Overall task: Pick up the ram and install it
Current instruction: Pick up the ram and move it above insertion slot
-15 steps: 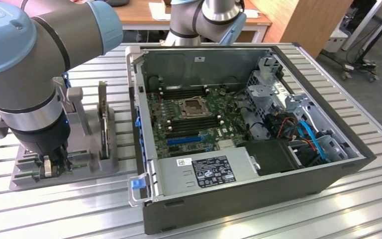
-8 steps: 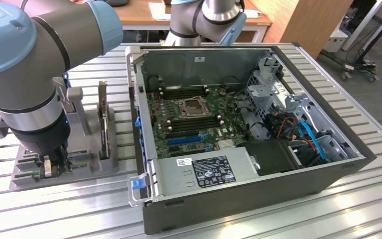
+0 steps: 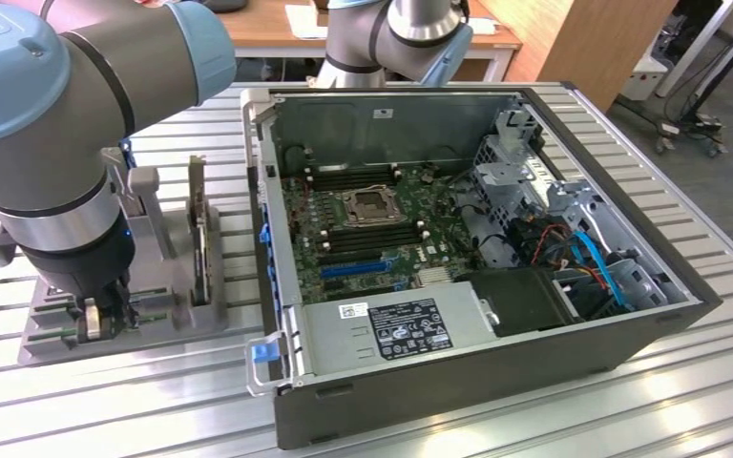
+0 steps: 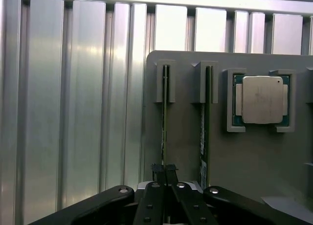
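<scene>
The ram (image 4: 165, 117) is a thin green stick standing on edge in a slot of the grey holder (image 4: 186, 137). My gripper (image 4: 165, 172) has come down over the stick's middle, and its black fingers are shut on the ram's top edge. A second stick (image 4: 203, 132) with a white sticker stands in the neighbouring slot, apart from the fingers. In the exterior view my gripper (image 3: 93, 320) reaches into the holder (image 3: 150, 334) to the left of the open computer case (image 3: 469, 382).
A processor chip (image 4: 261, 100) lies in a pocket of the holder. An upright expansion card (image 3: 198, 229) stands in the holder behind my wrist. Inside the case, the motherboard (image 3: 366, 215) shows long memory slots beside the processor socket. The table (image 3: 150, 401) is ribbed aluminium.
</scene>
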### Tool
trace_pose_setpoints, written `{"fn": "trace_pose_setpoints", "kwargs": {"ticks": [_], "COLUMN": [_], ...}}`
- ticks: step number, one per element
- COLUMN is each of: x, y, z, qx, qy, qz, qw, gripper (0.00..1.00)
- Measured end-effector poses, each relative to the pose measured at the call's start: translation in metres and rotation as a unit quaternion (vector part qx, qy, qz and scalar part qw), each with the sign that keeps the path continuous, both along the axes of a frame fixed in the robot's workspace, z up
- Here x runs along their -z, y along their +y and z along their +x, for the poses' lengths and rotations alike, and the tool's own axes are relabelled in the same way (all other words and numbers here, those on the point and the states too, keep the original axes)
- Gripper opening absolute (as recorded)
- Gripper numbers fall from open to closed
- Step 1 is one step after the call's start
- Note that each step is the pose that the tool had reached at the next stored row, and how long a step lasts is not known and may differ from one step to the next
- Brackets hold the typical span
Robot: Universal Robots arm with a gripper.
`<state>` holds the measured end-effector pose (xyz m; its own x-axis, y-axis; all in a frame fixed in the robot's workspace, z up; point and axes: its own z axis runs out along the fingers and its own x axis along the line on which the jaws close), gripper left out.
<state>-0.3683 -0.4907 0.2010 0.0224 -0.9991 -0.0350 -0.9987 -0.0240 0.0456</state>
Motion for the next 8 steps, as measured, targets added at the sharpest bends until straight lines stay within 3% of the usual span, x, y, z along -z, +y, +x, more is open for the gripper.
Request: {"fn": "trace_pose_setpoints", "kwargs": {"ticks": [8], "x": [-0.0001], "y": [0.0001], "z": [0.0], "qx": [-0.004], "qy": [0.0], "qz": [0.0], "qw": [1.0], "gripper": [0.11]}}
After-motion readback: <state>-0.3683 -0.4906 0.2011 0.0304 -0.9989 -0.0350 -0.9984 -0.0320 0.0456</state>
